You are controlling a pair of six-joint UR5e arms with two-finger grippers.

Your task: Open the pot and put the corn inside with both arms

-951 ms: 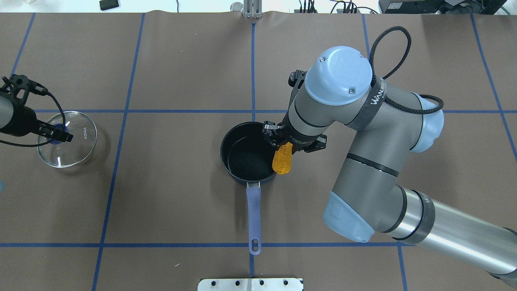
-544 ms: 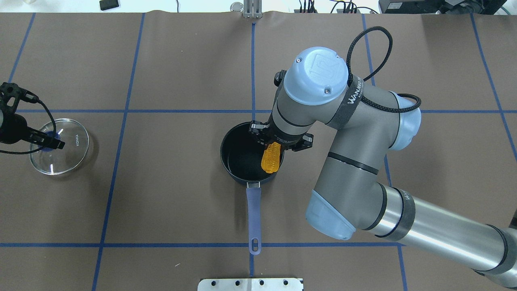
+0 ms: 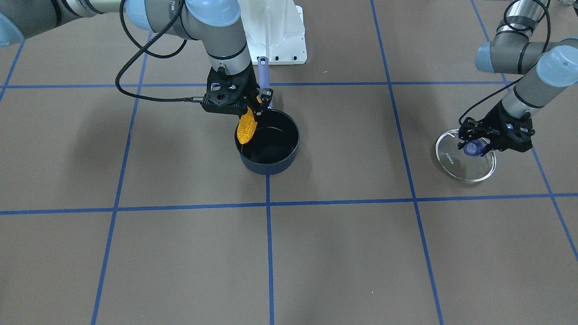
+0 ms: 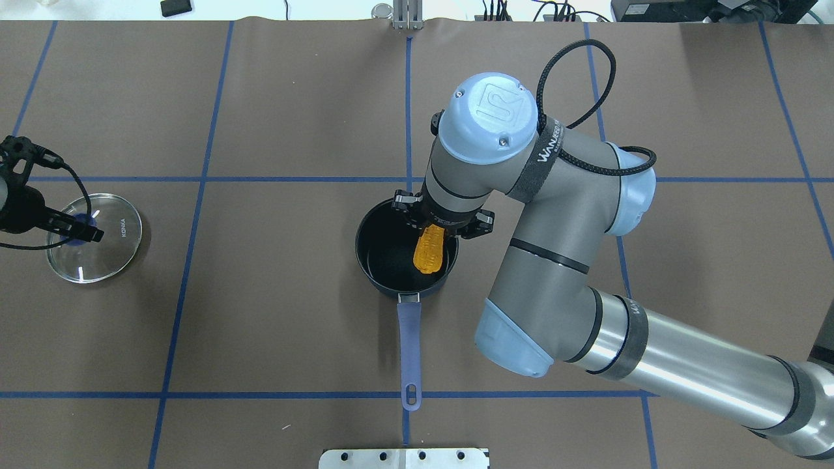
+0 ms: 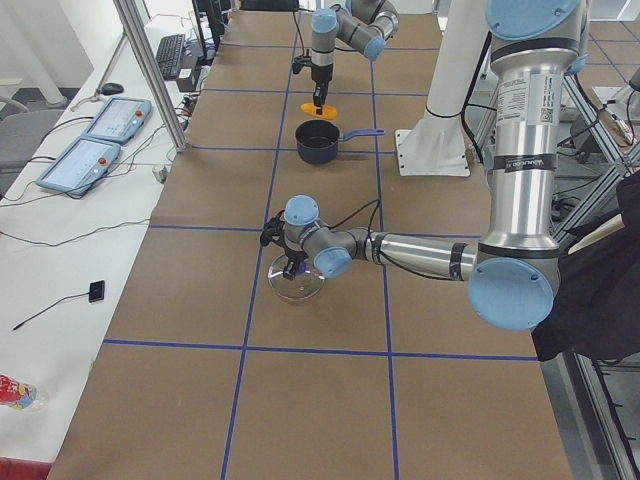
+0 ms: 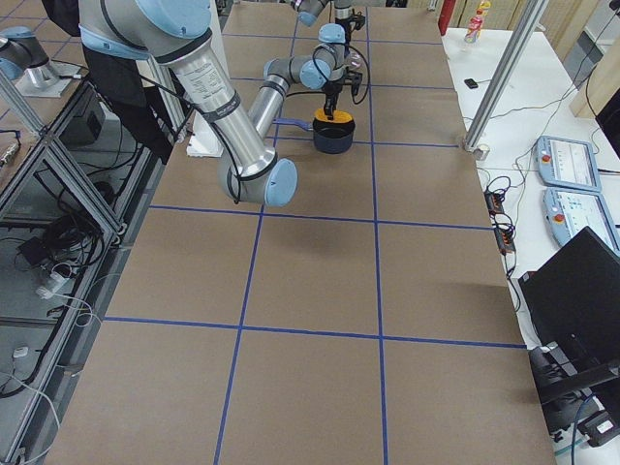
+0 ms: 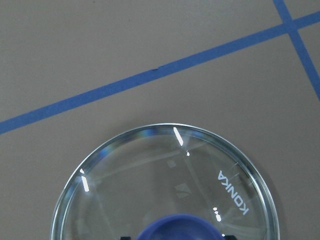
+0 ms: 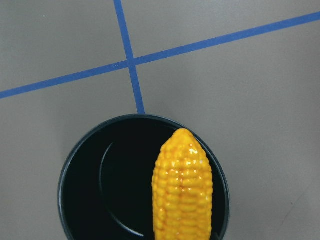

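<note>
The dark navy pot (image 4: 386, 257) stands open at the table's middle, its lavender handle (image 4: 409, 345) pointing toward the robot. My right gripper (image 4: 435, 228) is shut on the yellow corn (image 4: 430, 251), which is held level over the right half of the pot's opening, above the rim. The right wrist view shows the corn (image 8: 182, 190) over the black interior (image 8: 95, 195). In the front view the corn (image 3: 246, 127) hangs at the pot's (image 3: 271, 149) edge. My left gripper (image 4: 81, 229) is shut on the blue knob of the glass lid (image 4: 104, 251), far left.
The lid (image 3: 467, 167) is low over or on the brown mat, slightly tilted; contact is unclear. Blue tape lines (image 4: 293, 179) cross the mat. A white base plate (image 3: 280, 40) sits behind the pot's handle.
My right gripper has carried the corn leftward from beside the pot's right rim to over its opening. My left gripper has moved the lid a little further left.
</note>
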